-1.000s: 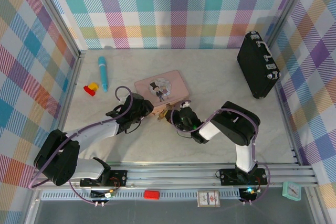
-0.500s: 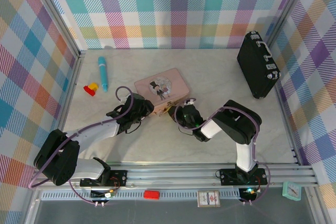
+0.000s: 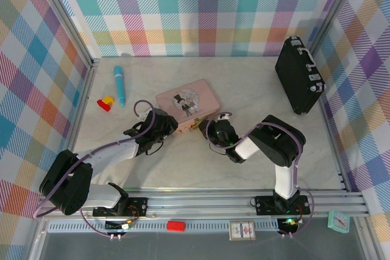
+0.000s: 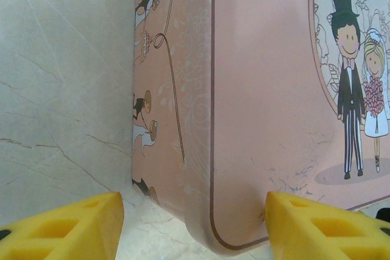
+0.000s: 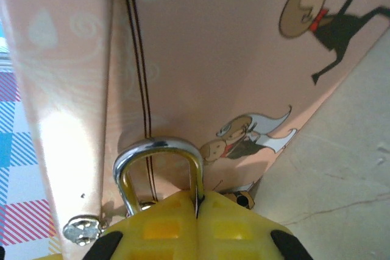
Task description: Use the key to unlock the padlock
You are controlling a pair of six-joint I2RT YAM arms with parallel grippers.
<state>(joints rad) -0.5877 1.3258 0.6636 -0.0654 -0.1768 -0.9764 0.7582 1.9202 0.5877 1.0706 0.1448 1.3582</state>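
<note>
The biggest risk lay with the pink tin box (image 3: 187, 101). My left gripper (image 4: 192, 220) was spread wide, its yellow fingers bracketing the box's near corner rather than clamping it. Any sideways push from my other arm could therefore have slid or spun the box across the marble-look table (image 3: 256, 89) and dragged the lock out of line. Next down was the padlock (image 5: 159, 145), which sat against the box's side wall just beyond my right gripper (image 5: 196, 223). Only its silver shackle showed over the fingertips, with the body hidden behind them. If it hung as loosely as I judged, it could have swung or twisted away from any push that was not square. The smallest danger was the key. My right fingers were pressed together, and I could not tell whether the key lay pinched in the seam between them or sat in the lock. A turn made blind might have slipped it, bent it or dropped it. Counted from large to small, I had one table, one pink tin box and one black case (image 3: 298, 76) standing well apart at the right. There were also two grippers, one blue pen (image 3: 119, 84), and near the pen one red block (image 3: 103, 106) touching one yellow block (image 3: 109, 99). Last came one padlock and, unseen, the one key.
</note>
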